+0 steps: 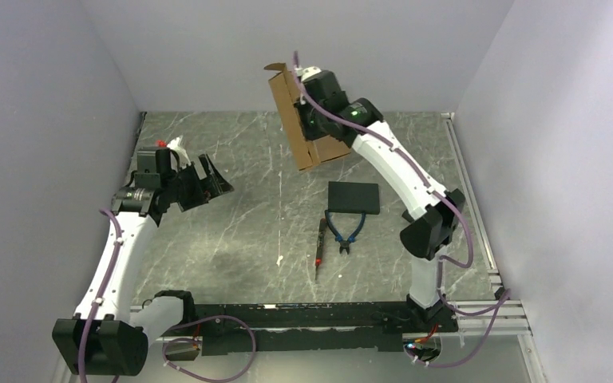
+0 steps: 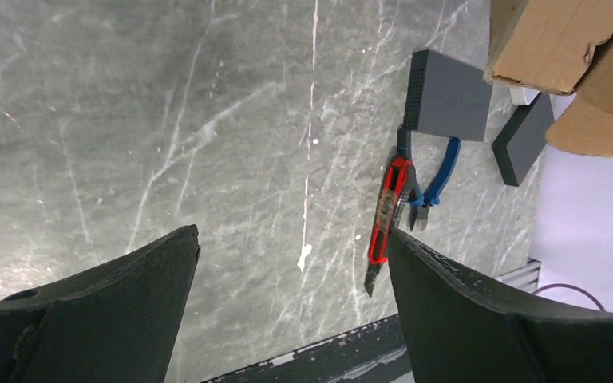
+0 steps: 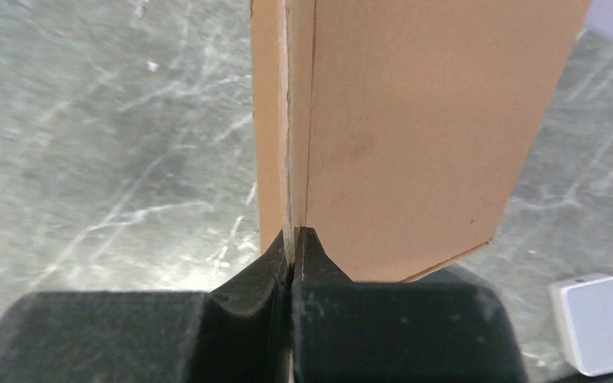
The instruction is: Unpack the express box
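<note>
The express box (image 1: 294, 120) is held up off the table (image 1: 231, 159), above its far middle part, and is tilted steeply, with one long edge turned toward the camera in the top view. A short flap is seen bent over at its upper end. The box is gripped by the right end effector (image 3: 291, 246), whose two fingers are pressed together on a thin cardboard panel; in the right wrist view the brown sheet is seen rising straight out from between the fingertips. No part of the box is seen touching the table.

The left end effector (image 1: 207, 179) is held over the left part of the table, well apart from the box, with its fingers spread wide and nothing between them; in the left wrist view the table, with part of the utility knife on it, is seen in the gap.

On the table below and in front of the box a flat black pad (image 1: 353, 198) is laid. Just nearer than it, blue-handled pliers (image 1: 345, 231) and a red and black utility knife (image 1: 320, 247) are laid side by side. A second dark pad (image 2: 523, 140) is seen beyond the first in the left wrist view. A small white case (image 3: 596, 323) is seen on the table at the lower right of the right wrist view.
</note>
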You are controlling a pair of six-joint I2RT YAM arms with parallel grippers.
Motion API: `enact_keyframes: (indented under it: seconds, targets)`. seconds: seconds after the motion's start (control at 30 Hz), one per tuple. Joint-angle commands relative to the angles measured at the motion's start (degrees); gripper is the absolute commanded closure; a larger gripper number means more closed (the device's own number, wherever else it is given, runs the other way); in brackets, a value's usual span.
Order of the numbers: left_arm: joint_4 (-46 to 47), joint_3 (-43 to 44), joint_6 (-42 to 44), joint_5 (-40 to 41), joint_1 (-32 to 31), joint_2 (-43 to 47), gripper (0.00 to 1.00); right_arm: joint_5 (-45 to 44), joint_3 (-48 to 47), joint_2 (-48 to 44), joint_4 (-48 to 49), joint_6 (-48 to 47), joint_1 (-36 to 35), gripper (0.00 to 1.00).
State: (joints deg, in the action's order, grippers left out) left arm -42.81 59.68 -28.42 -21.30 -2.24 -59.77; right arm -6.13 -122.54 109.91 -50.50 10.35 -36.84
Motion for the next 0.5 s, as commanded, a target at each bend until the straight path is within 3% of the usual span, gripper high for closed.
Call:
enact_keyframes:
  seconds: [0.0, 0.13, 0.27, 0.47]
  targets:
    - [3.8, -2.7, -4.0, -4.0, -0.1, 2.6, 0.08, -14.8, -5.7, 5.9, -7.5, -7.4, -8.6, 1.0]
    - [2.0, -3.3, -5.5, -0.7, -0.1, 4.4, 0.08, -29.0, -7.3, 11.8, -8.1, -8.6, -16.5, 1.0]
    - [-3.5, -1.7, -7.2, 10.7, -0.1, 9.6, 0.11, -38.6, -6.0, 17.0, -7.1, -6.4, -22.7, 1.0]
    - [-8.3, -4.0, -12.8, 26.6, -0.1, 27.1, 0.15, -42.1, 0.8, 17.6, -0.2, -6.9, -29.2, 1.0]
